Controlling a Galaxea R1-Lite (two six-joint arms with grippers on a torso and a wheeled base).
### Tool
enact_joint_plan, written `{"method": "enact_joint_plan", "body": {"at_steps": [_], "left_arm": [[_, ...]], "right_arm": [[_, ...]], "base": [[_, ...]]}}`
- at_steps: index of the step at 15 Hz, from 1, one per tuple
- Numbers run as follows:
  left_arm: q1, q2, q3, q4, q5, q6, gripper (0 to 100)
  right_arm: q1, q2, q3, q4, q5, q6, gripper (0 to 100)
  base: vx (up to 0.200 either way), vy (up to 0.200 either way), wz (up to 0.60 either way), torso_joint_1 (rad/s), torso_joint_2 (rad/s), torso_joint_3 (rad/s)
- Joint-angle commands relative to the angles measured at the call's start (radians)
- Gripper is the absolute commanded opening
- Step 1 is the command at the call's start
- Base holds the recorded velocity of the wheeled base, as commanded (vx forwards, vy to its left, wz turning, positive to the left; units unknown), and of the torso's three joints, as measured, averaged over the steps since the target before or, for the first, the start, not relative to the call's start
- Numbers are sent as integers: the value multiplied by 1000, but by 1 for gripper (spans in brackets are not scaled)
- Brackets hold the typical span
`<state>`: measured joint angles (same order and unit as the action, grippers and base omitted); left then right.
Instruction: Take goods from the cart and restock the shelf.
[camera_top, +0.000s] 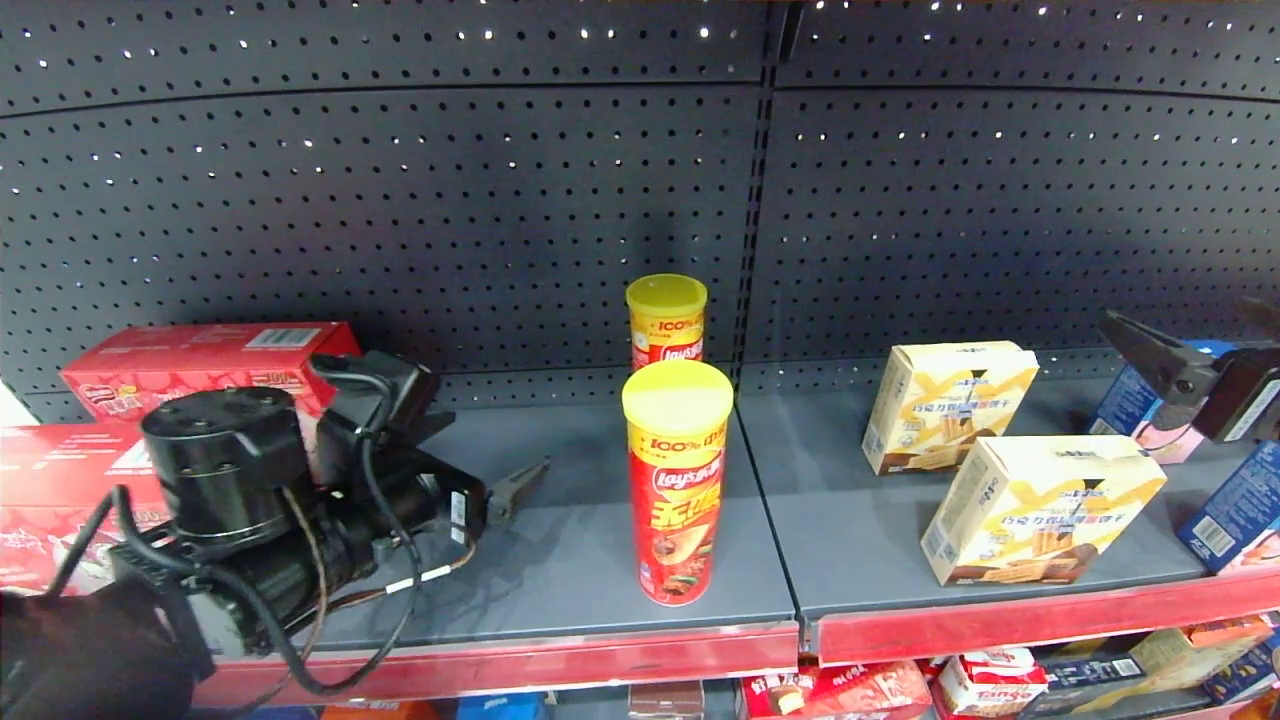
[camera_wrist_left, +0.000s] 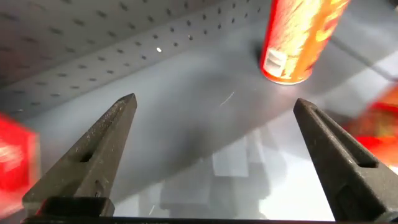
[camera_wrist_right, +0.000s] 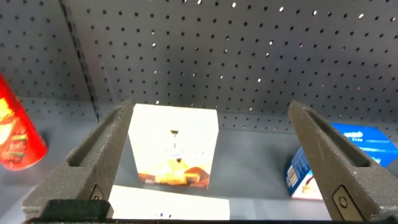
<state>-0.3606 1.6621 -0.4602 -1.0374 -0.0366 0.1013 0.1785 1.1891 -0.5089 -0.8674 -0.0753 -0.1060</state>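
Shelf (camera_top: 560, 560) — 2 chip cans (camera_top: 678, 490) (camera_top: 666, 320), 2 yellow boxes (camera_top: 1040, 510) (camera_top: 945, 405); L gripper (camera_wrist_left: 214, 99), R gripper (camera_wrist_right: 211, 107) spread, empty

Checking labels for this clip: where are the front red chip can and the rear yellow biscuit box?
Front red cylindrical chip can with yellow lid (camera_top: 674, 520): head view, red side wall.
Rear yellow cardboard biscuit box (camera_top: 950, 412): head view, front face.

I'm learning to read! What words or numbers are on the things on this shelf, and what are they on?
Front chip can: a percent figure and large logo lettering; brand print, not quoted.
Back chip can: same print, lower part hidden.
Yellow boxes: dark lettering, too small to read.
Red boxes: white barcode label, print too small.
Blue boxes: barcode, words too blurred.
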Motion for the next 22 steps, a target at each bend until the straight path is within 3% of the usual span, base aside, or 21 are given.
{"method": "enact_joint_plan", "body": {"at_steps": [1,3,6,8,10,13,15,16,18,19,20,21,22], "left_arm": [[9,-213,114,19,12,2,100],[14,-312,166,14,37,3,100],[111,-449,233,13,46,17,100],[126,-515,282,16,46,18,100],[195,-598,319,14,43,41,100],[261,-774,460,56,41,35,100],[319,-898,460,177,40,17,100],[322,-980,460,272,43,8,100],[319,-1225,460,548,49,-8,100],[322,-1464,446,846,49,-8,100],[325,-1625,411,1074,53,-3,100],[370,-1653,357,1212,53,-20,100],[367,-1662,353,1220,46,-40,100]], "right_arm": [[4,-40,32,-1,-1,-1,100],[-14,-79,76,1,-1,-4,100],[-96,-135,127,2,-3,-8,100],[-129,-166,152,2,-4,-9,100],[-175,-218,208,5,-6,-4,100],[-221,-309,322,13,-1,15,100],[-249,-359,386,15,-1,22,100],[-261,-399,440,16,-3,22,100],[-278,-493,509,58,-8,29,100],[-278,-606,504,211,-18,42,100],[-283,-715,506,335,-24,43,100],[-286,-869,504,515,-26,37,100],[-284,-1014,504,651,-21,35,100]], "base": [[0,0,0,0,0,0],[0,0,0,0,0,0],[0,0,0,0,0,0],[0,0,0,0,0,0],[0,0,0,0,0,0],[0,0,0,0,0,0],[0,0,0,0,0,0],[0,0,0,0,0,0],[0,0,0,0,0,0],[0,0,0,0,0,0],[0,0,0,0,0,0],[0,0,0,0,0,0],[0,0,0,0,0,0]]}}
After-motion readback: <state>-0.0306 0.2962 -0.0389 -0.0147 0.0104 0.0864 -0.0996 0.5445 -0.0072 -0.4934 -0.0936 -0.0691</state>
